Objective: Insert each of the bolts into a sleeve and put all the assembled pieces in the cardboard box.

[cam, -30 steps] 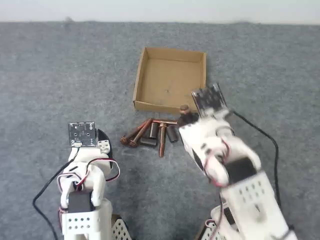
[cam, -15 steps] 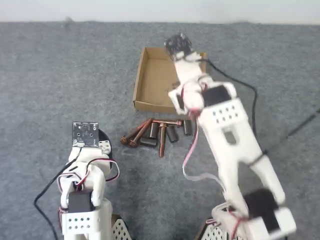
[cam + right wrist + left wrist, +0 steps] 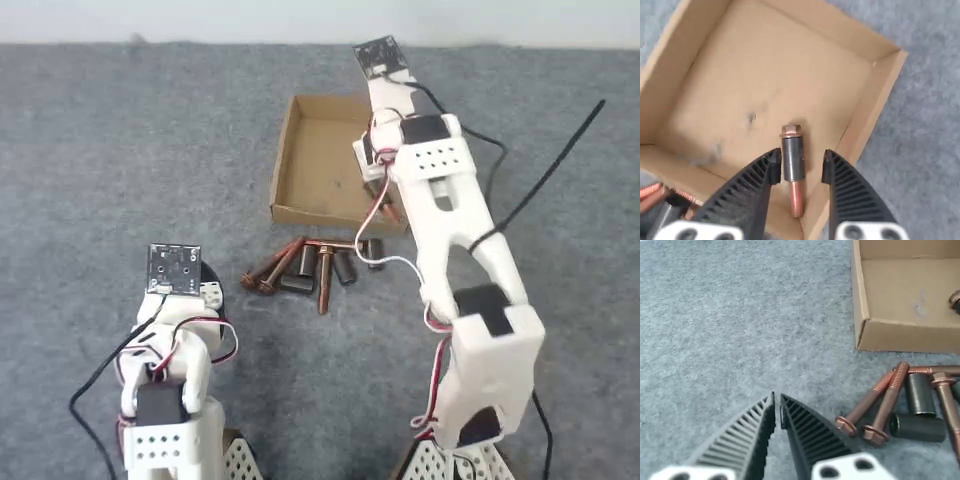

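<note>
Carpet [image 3: 100, 150] mid-frame holds loose bolts [image 3: 323, 280] and sleeves [image 3: 345, 267]. One assembled piece [image 3: 792, 160] lies in the box [image 3: 285, 150] beneath the parted right gripper [image 3: 801, 155]. The left gripper [image 3: 777, 400] is closed and empty.

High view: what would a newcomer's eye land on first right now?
The right arm stretched out over the box, its open tool straddling one sleeved bolt on the box floor. Next, the pile of loose bolts and sleeves on the carpet just in front of the box.

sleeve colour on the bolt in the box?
Sleeve is dark grey; best in the right wrist view.
</note>
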